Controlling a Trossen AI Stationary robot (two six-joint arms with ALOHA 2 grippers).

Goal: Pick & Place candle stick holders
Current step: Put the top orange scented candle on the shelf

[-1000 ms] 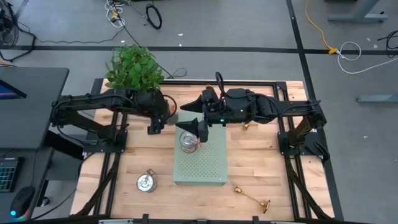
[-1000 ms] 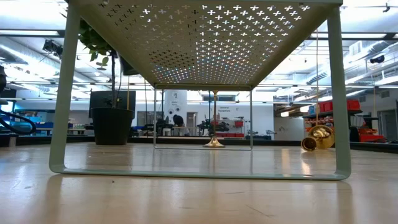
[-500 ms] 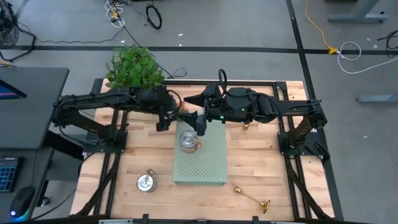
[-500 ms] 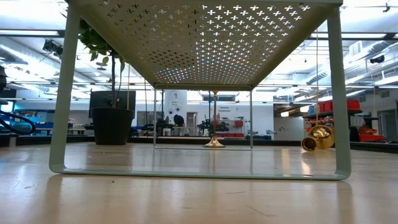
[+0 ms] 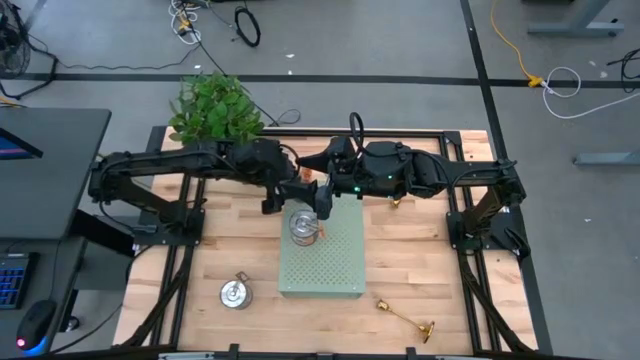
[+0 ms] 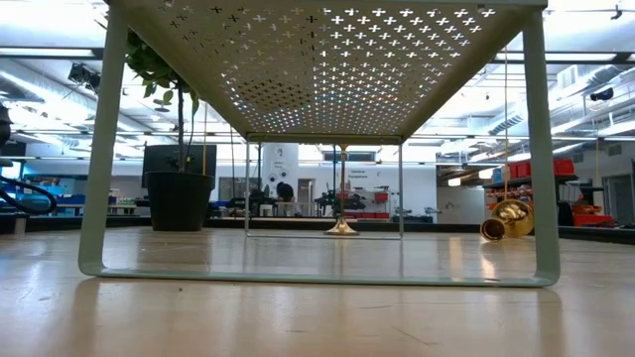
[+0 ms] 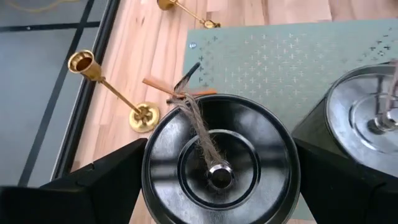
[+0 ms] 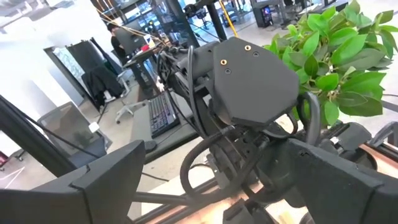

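Observation:
My left gripper is shut on a round dark tin with a knobbed lid, twine and a brown tag, just off the far edge of the green perforated stand. My right gripper hangs open right beside it, level, facing the left arm, with nothing between its fingers. One brass candle stick holder lies on its side at the near right. Another lies on its side under the right arm. Part of a third shows beyond it. My left gripper pinches the tin between its two fingers, one on each side of the round wall. The fingers slant down from the table's left. The tin is lifted clear, lid side up, above the stand's far edge.
A second tin sits on the stand's far end, close under both grippers. A third tin stands on the wood at the near left. A potted plant fills the far left corner. Bare wood lies left and right of the stand.
My left gripper has carried the tin toward the table's right edge, from beside the plant to the stand's far edge, close to my right gripper. The tin stays lifted clear.

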